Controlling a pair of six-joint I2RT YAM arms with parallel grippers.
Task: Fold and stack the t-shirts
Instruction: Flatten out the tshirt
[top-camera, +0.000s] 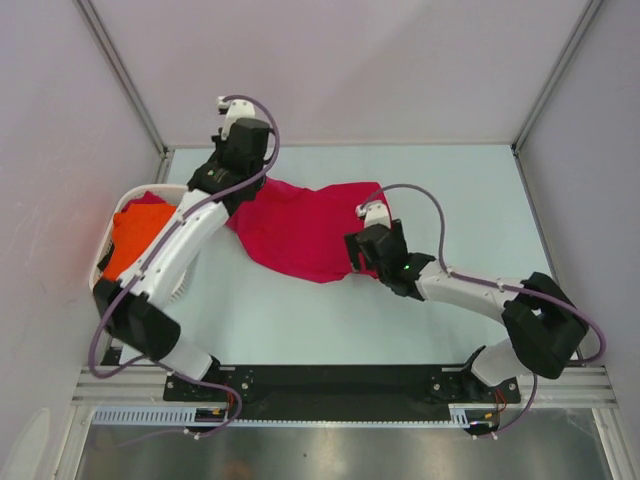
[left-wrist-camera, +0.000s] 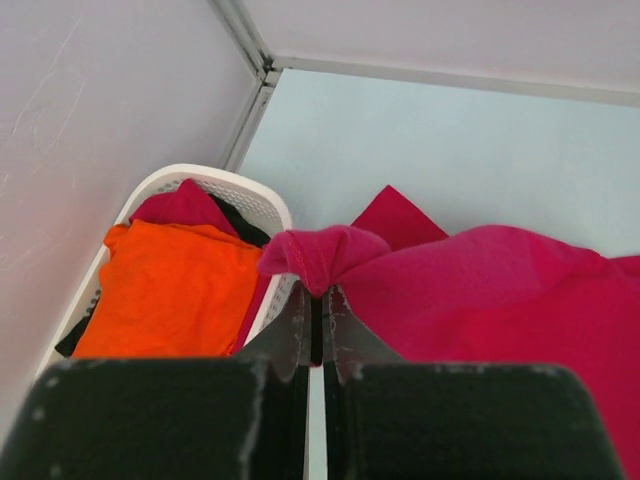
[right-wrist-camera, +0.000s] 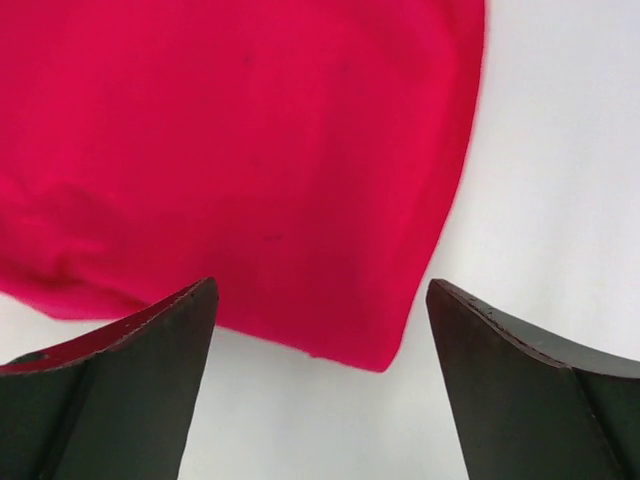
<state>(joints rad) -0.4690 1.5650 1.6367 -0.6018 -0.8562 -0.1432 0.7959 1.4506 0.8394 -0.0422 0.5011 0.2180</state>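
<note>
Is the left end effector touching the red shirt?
Touching. The left wrist view shows the left end effector pinching a bunched fold of the crimson t-shirt.

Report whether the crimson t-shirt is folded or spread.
Spread, not folded: the crimson t-shirt lies loosely rumpled across the table, one end bunched in the shut left gripper.

Two arms, one left arm (top-camera: 185, 235) and one right arm (top-camera: 465, 290); two grippers, one left gripper (left-wrist-camera: 312, 312) and one right gripper (right-wrist-camera: 320, 300); one table (top-camera: 300, 320); one white basket (left-wrist-camera: 230, 185); one crimson t-shirt (top-camera: 300, 235); one orange t-shirt (left-wrist-camera: 170, 290); perhaps two more pieces, one red cloth (left-wrist-camera: 180, 205) and one dark cloth (left-wrist-camera: 240, 228), too bunched to count surely.
</note>
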